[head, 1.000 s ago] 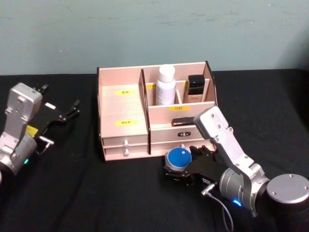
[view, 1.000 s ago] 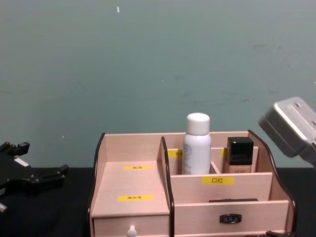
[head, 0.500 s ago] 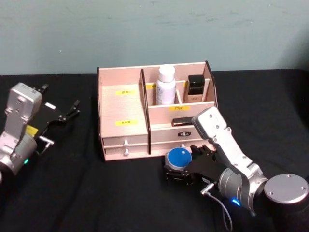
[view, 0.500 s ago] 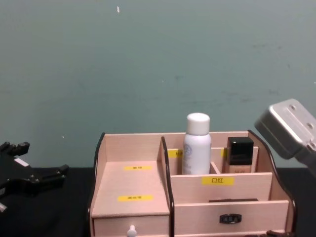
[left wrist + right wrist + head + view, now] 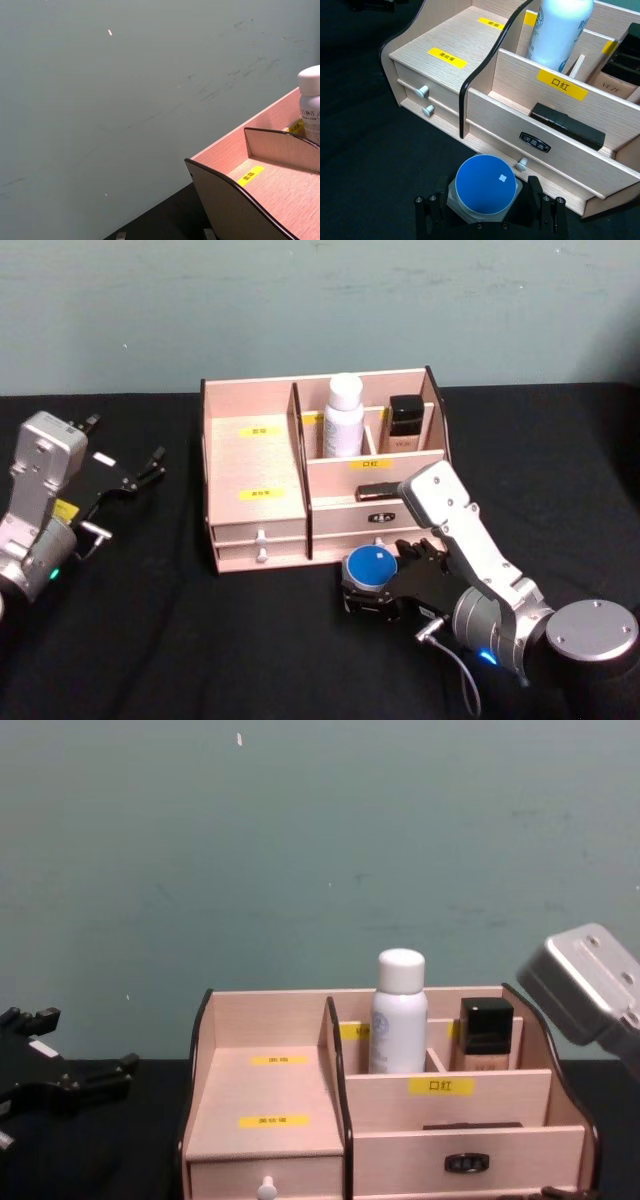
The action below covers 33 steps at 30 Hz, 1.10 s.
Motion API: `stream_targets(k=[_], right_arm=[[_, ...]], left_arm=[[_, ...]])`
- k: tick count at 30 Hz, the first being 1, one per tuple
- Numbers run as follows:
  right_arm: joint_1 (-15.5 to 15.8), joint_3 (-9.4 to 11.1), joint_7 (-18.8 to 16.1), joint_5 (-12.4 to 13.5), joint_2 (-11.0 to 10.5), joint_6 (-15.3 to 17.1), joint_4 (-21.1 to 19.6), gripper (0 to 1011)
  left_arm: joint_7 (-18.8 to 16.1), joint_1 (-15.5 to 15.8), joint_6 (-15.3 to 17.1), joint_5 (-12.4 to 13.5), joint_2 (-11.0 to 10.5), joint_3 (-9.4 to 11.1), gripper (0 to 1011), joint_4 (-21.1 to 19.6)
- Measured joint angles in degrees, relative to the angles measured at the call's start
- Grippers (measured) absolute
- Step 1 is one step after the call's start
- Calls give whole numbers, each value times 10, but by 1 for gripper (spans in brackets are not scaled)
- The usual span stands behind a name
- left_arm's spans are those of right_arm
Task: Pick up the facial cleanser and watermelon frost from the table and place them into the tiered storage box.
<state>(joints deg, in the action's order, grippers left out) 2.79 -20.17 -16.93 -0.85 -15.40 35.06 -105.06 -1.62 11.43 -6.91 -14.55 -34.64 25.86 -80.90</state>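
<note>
1. Blue on its lid and pale in its body, the small round jar, which I take for the watermelon frost, sits between the open fingers of my right gripper. It is low down at the black worktop, just in front of the pale-wood, dark-edged tiered storage box. I cannot tell whether it is lifted clear.
2. The white cylindrical bottle, likely the facial cleanser, already stands upright in a rear compartment, so the second placement is the step in hand.
3. My left gripper is parked well to the left, fingers spread and empty.
4. Next I should close my right gripper on the jar, raise it above the front wall and drawer knobs, carry it over a free compartment, lower it and let go.
</note>
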Motion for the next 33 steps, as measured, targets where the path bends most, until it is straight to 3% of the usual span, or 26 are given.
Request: stream_targets(k=[13, 18, 25, 33], right_arm=[[0, 1, -5, -7, 2, -2, 3, 1003], [0, 1, -5, -7, 2, -2, 3, 925], [0, 1, -5, -6, 2, -2, 2, 728], [0, 1, -4, -5, 2, -2, 2, 723]], left_arm=[[0, 0, 0, 0, 0, 0, 1001, 0], [0, 0, 0, 0, 0, 0, 1002, 0], [0, 0, 0, 0, 0, 0, 1001, 0], [0, 0, 0, 0, 0, 0, 1001, 0]])
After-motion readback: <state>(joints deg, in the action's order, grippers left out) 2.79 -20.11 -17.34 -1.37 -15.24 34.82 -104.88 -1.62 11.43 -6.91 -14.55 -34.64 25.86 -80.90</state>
